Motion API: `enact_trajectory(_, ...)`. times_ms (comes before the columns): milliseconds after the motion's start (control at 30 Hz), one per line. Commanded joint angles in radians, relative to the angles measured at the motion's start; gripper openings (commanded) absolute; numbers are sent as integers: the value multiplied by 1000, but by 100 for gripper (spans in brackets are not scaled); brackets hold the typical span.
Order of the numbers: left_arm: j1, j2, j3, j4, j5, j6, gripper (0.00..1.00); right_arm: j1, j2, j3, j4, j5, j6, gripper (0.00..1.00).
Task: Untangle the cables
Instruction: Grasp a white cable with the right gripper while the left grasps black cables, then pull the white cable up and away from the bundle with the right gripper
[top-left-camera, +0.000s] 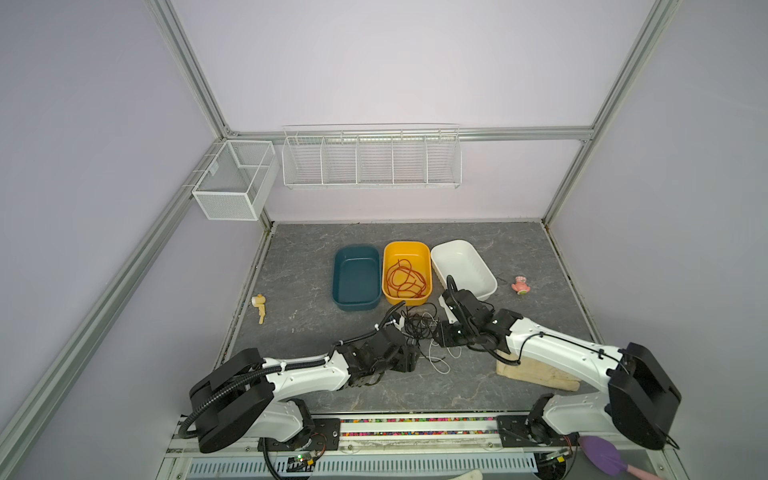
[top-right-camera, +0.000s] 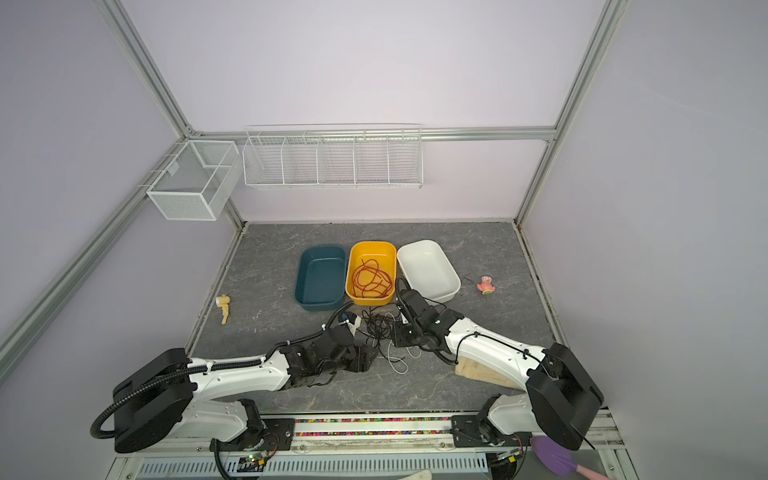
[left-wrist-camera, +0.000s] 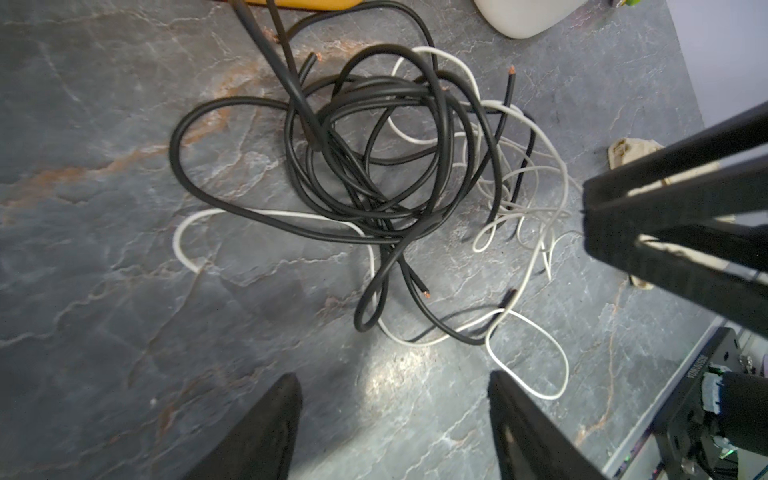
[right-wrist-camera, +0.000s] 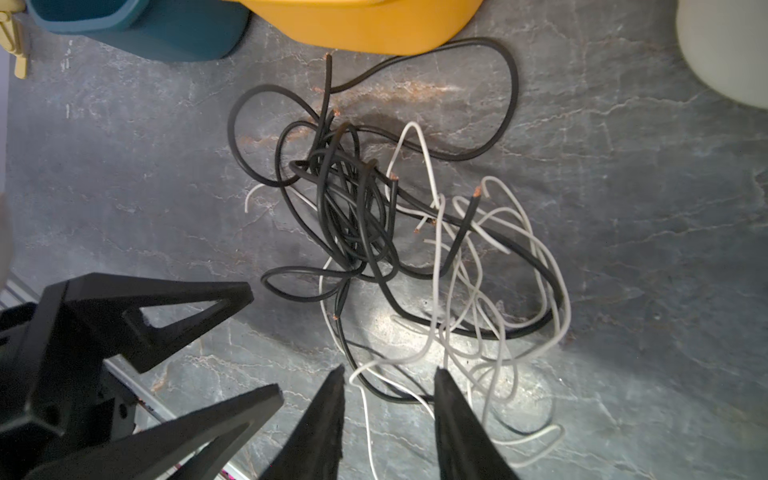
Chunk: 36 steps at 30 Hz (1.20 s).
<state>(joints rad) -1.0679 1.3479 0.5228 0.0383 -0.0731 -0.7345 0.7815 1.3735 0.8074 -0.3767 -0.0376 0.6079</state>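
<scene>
Shows three tubs side by side on the grey worktop (top-left-camera: 311, 257): teal tub (top-left-camera: 356, 282), yellow tub (top-left-camera: 406, 246), white tub (top-left-camera: 461, 266). Finds the red-orange cable (top-left-camera: 404, 280) coiled inside the yellow one. Places the black and white cables (top-left-camera: 419, 326), tangled, just in front, between left claw (top-left-camera: 413, 359) and right claw (top-left-camera: 435, 338). Catches a pink toy (top-left-camera: 520, 285) far right, a yellow toy (top-left-camera: 259, 307) left, a beige cloth (top-left-camera: 540, 374) front right.

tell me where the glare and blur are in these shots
Left wrist view: a white glare patch on the table beside the cables, whose white loops look slightly smeared. Right wrist view: similar glare under the white strands; the white bin at the edge is out of focus. Both top views: even soft light, wide-angle splay in the frame bars.
</scene>
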Motion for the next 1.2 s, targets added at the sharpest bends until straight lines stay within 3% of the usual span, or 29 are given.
enact_trajectory(0,-6,17,-10,30,1,-23,71,-16,38,24,22,-21,-17,33)
enact_trajectory(367,-7,49,0,52,21,-25,70,-37,93,27,49,-40,-30,22)
enact_trajectory(700,-7,69,9,67,29,-26,70,-39,48,23,31,-41,-41,7)
enact_trajectory(1167,-8,125,25,101,50,-30,69,-37,-92,34,-22,-46,-62,6)
